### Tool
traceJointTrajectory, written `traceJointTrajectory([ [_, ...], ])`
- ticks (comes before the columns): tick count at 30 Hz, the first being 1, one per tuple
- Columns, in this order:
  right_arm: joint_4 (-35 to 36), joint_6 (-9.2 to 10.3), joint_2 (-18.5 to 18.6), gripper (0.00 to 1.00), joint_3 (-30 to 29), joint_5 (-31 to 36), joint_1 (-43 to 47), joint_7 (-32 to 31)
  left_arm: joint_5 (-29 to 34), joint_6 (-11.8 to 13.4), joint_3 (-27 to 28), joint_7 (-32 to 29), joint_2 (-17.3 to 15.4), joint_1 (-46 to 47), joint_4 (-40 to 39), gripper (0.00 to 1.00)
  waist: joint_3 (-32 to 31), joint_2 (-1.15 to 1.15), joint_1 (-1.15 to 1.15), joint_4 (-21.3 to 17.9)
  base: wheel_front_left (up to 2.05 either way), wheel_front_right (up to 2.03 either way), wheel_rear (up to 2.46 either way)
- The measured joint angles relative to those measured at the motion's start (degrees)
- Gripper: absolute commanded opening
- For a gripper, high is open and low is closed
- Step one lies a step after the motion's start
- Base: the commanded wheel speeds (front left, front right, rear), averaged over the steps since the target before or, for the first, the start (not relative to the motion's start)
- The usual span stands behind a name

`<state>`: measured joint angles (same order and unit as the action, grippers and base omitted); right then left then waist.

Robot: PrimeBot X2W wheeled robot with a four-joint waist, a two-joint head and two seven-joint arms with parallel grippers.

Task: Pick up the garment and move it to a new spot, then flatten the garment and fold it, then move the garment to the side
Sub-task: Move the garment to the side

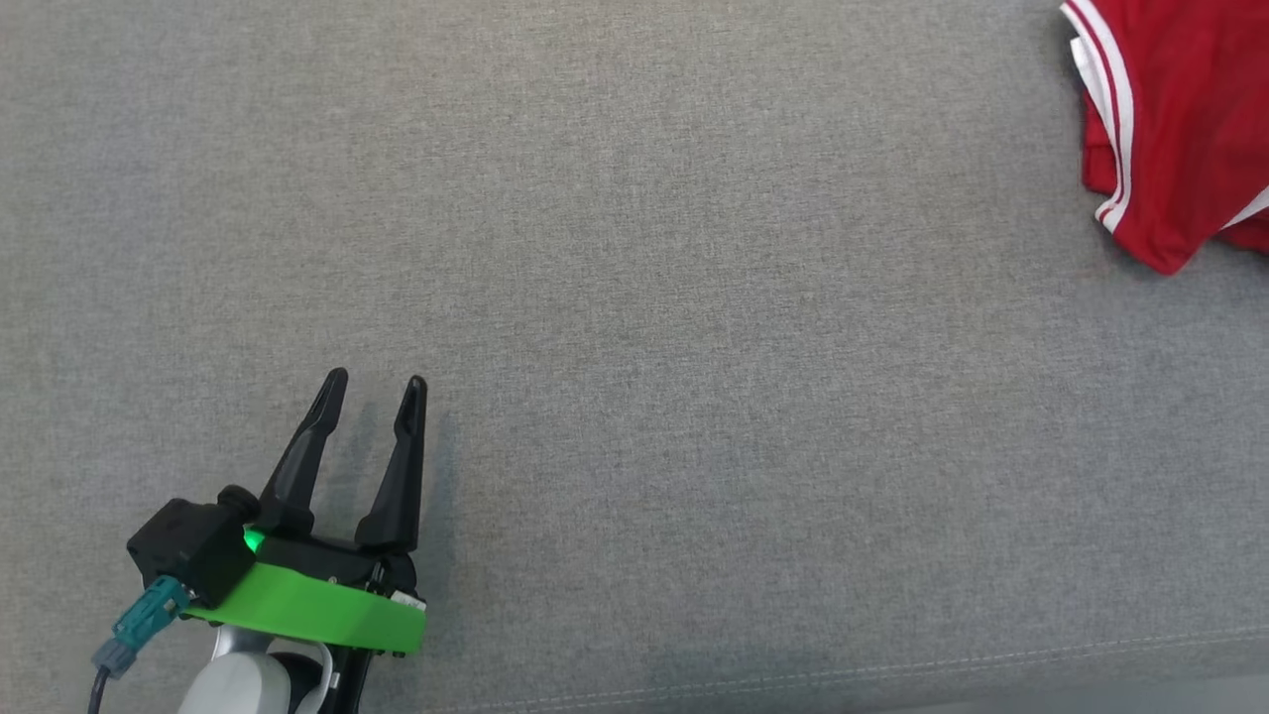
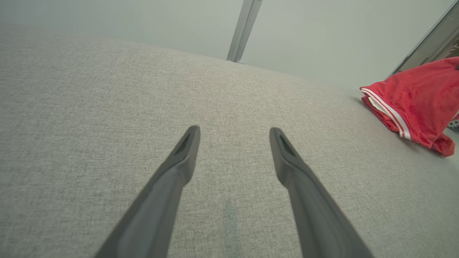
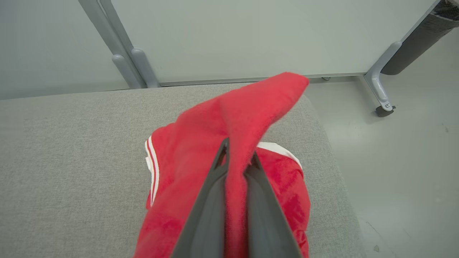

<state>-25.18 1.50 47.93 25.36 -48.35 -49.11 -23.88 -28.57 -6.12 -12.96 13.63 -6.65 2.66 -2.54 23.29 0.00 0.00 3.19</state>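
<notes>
The garment (image 1: pixel 1180 119) is red with white stripes and lies bunched at the far right of the grey cushion (image 1: pixel 634 297). In the right wrist view my right gripper (image 3: pixel 237 157) is shut on a raised fold of the garment (image 3: pixel 251 114), which drapes over both fingers near the cushion's right end. My left gripper (image 1: pixel 375 389) hovers open over bare fabric at the lower left, far from the garment (image 2: pixel 416 100). In the left wrist view its fingers (image 2: pixel 186 150) stand apart with nothing between them.
The cushion's front seam (image 1: pixel 892 669) runs along the bottom of the head view. Beyond its right end (image 3: pixel 322 118) lies pale floor (image 3: pixel 405 161). Grey partition posts (image 3: pixel 125 53) and a caster foot (image 3: pixel 383 104) stand behind the cushion.
</notes>
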Motion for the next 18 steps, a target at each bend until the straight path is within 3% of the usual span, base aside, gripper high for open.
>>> traceJointTrajectory([
  [3,-1.34,1.15,0.80,0.00,-0.22,1.42,0.37,2.29,0.14,0.00,-0.05,-0.10,-0.13,0.18,0.01,1.00,0.41,0.00,0.00,-0.82,0.00,0.00,0.00],
  [4,-1.97,1.54,0.96,0.09,-0.26,2.21,0.60,3.18,0.22,0.00,-0.08,-0.44,-0.13,0.42,0.03,1.00,0.55,0.00,0.00,-1.06,0.00,0.00,0.00],
  [6,-3.05,2.23,1.16,0.45,-0.27,3.56,1.63,5.08,0.60,0.00,-0.15,-0.51,-0.13,1.12,0.02,1.00,0.83,0.00,0.00,-1.49,0.00,0.00,0.00],
  [7,-3.05,2.23,1.16,1.00,-0.27,3.56,1.63,5.08,0.60,0.00,-0.15,-0.51,-0.13,1.12,0.02,1.00,0.83,0.00,0.00,-1.49,0.00,0.00,0.00],
  [13,-6.44,3.75,1.88,1.00,0.04,7.24,4.61,10.48,0.60,0.00,-0.40,-0.99,-0.16,1.85,0.25,1.00,1.59,0.00,0.00,-2.20,0.00,0.00,0.00],
  [18,-7.27,4.14,-0.65,1.00,0.04,7.23,5.70,13.74,0.67,0.00,-0.35,-0.99,-0.26,2.04,0.64,1.00,1.61,0.00,0.00,-2.53,0.00,0.00,0.00],
])
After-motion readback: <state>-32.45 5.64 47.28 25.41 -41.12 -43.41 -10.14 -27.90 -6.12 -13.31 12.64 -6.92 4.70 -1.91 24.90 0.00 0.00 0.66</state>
